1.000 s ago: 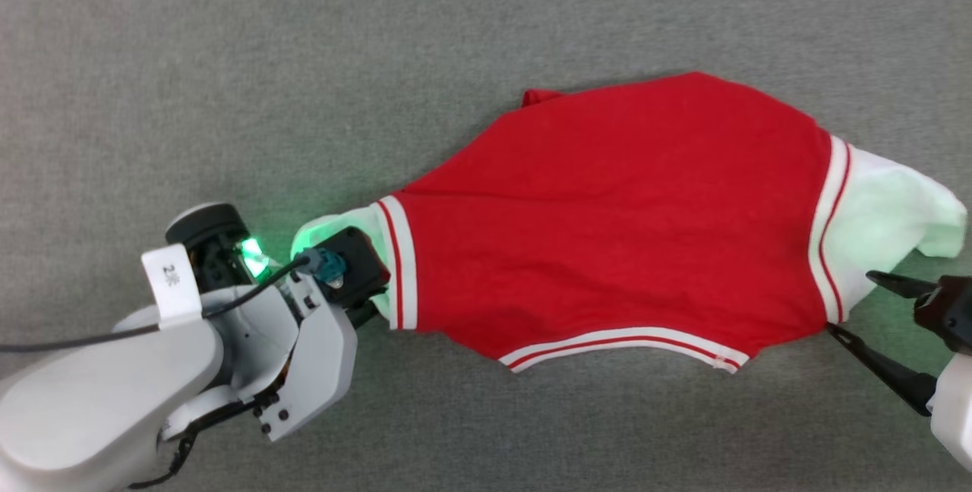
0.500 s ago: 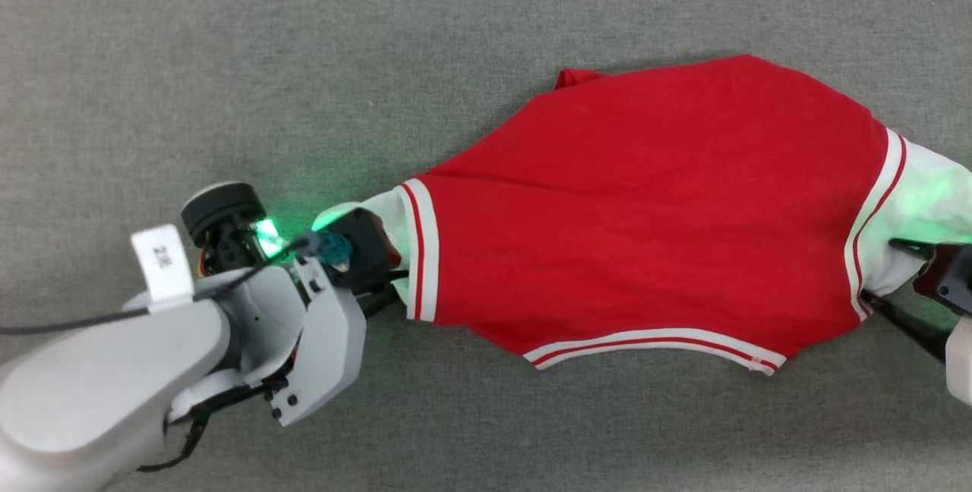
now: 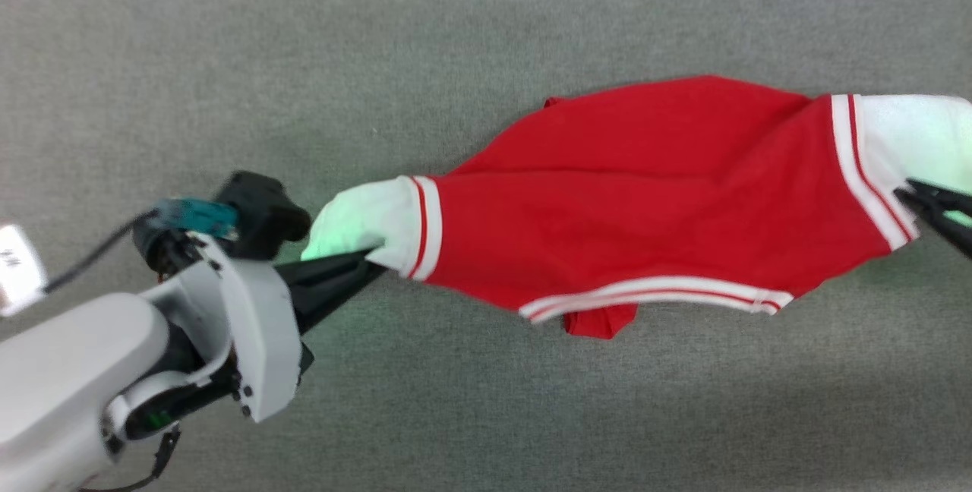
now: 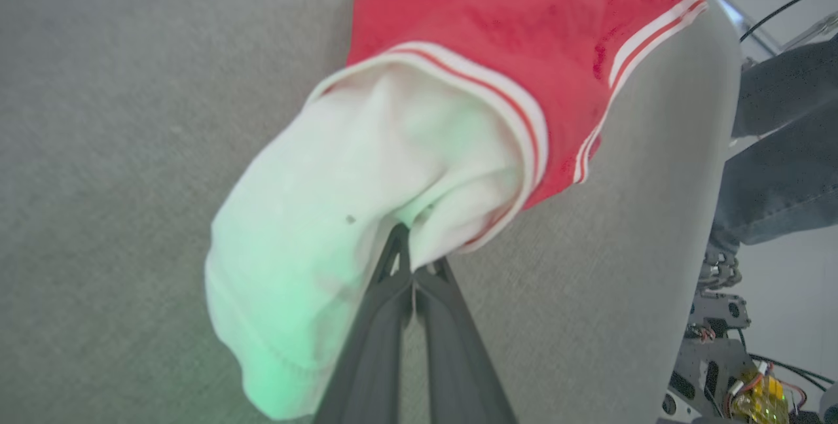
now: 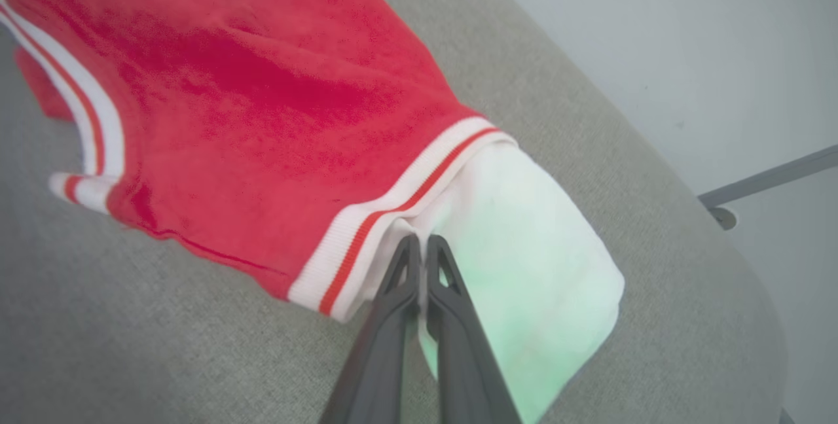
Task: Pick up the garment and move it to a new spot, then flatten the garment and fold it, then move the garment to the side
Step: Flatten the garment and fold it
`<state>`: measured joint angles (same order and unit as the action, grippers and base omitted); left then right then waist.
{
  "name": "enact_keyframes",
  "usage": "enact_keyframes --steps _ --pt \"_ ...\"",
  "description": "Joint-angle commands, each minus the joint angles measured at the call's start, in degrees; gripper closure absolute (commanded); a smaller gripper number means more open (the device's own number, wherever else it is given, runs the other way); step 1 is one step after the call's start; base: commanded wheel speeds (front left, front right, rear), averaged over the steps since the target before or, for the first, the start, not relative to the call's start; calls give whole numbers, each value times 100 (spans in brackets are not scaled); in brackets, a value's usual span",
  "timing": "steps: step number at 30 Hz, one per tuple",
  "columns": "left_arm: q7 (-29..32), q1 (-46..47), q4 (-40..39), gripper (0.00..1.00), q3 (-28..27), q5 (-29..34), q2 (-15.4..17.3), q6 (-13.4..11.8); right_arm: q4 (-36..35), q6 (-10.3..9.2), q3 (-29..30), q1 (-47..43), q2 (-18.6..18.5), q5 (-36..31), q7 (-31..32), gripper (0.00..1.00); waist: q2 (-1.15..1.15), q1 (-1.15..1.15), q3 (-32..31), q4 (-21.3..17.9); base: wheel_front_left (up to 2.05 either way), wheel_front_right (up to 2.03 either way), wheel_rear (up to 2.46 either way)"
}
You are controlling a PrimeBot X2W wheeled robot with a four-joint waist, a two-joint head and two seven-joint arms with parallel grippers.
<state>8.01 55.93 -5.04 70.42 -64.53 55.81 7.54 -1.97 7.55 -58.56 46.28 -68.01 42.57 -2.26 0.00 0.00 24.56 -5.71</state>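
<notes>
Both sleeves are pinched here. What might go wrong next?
The left gripper and right gripper each pinch only a small bit of sleeve, so the stretched garment may slip free. A red flap hangs below the striped hem and may end up folded under when flattened.

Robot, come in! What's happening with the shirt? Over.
Left gripper shut on one white sleeve. Right gripper shut on the other. Shirt stretched between them. Nothing blocking.
</notes>
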Motion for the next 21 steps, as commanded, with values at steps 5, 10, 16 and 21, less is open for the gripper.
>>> enact_keyframes --steps 5,10,16,21 --pt "-483 -115 -470 100 -341 -524 300 -15 -392 -12 530 -177 -303 529 -184 100 0 0 -391 129 0 0 0" --pt "-675 -55 -418 100 -509 -786 222 -15 -356 -12 778 -94 -139 848 -72 100 0 0 -292 237 0 0 0" --pt "-654 630 304 100 -776 -1411 -530 -15 274 -12 920 734 730 1291 455 100 0 0 130 364 0 0 0" --pt "-478 1768 1512 100 -1221 -1844 -1146 -14 1310 -12 994 2170 1546 1149 894 100 0 0 659 352 0 0 0"
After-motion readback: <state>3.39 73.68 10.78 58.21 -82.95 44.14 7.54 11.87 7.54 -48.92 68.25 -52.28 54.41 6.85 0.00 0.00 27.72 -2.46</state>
